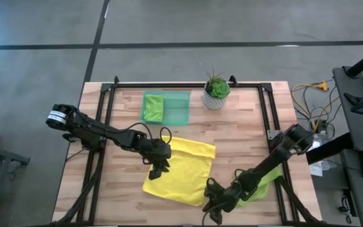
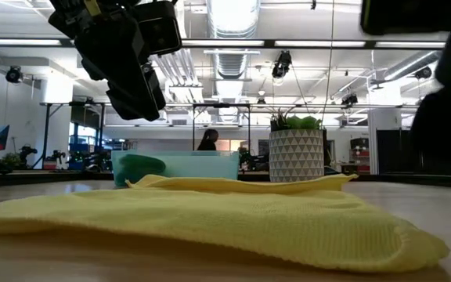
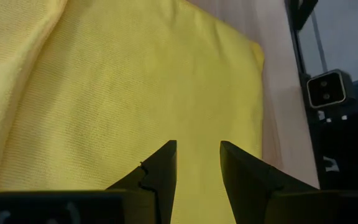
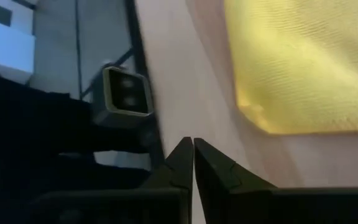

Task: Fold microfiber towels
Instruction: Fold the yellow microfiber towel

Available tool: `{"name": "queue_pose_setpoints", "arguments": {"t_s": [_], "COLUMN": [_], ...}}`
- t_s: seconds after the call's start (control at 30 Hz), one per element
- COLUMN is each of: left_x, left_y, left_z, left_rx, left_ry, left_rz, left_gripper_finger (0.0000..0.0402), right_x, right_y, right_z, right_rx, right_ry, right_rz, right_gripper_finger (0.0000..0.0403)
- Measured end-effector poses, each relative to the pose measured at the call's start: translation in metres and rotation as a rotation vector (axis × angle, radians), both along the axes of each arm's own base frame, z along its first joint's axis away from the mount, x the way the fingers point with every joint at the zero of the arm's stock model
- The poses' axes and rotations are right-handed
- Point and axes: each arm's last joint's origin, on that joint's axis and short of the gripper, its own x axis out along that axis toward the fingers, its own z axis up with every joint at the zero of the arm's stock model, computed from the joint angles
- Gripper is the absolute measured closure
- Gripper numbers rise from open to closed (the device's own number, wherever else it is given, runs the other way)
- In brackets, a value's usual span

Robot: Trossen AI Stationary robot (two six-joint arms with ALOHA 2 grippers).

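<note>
High view: yellow towel (image 1: 180,171) is spread mid-bench (image 1: 244,135); a green towel (image 1: 153,107) is seen in the tray (image 1: 178,108).
Low view: no writing can be read.
Left wrist view: left gripper (image 3: 197,163) jaws are held apart over yellow cloth.
Right wrist view: right gripper (image 4: 192,149) jaws are pressed together, empty, beside the towel's corner.

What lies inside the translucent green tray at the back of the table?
One lime green towel, folded, fills the left part of the green tray; the rest looks bare. Whether anything lies beneath that towel is hidden.
</note>
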Motion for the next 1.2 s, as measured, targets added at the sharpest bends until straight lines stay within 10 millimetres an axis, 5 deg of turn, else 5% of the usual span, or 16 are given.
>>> {"name": "queue_pose_setpoints", "arguments": {"t_s": [0.2,0.43,0.63,0.8,0.97,1.2], "left_x": [-0.003,-0.011,-0.014,-0.01,-0.006,-0.002], "left_y": [0.001,0.009,0.014,0.015,0.025,0.037], "left_z": [-0.003,-0.011,-0.014,-0.026,-0.034,-0.034], "left_rx": [0.035,0.192,0.447,0.642,0.803,0.694], "left_ry": [0.026,0.116,0.101,0.096,0.142,0.148], "left_rz": [-0.031,0.01,-0.071,-0.222,-0.109,-0.059], "left_gripper_finger": [0.0295,0.0295,0.0295,0.0295,0.0295,0.0295], "right_x": [-0.002,-0.009,-0.014,-0.017,-0.016,-0.019], "right_y": [-0.009,-0.05,-0.08,-0.109,-0.127,-0.142], "right_z": [0.025,0.05,0.072,0.066,0.056,0.043], "right_rx": [-0.024,-0.168,-0.4,-0.525,-0.597,-0.627], "right_ry": [-0.051,0.04,-0.069,-0.025,0.012,0.063], "right_rz": [-0.017,-0.22,-0.259,-0.17,-0.114,-0.128], "right_gripper_finger": [0.0394,0.0394,0.0393,0.0364,0.0309,0.0247]}}
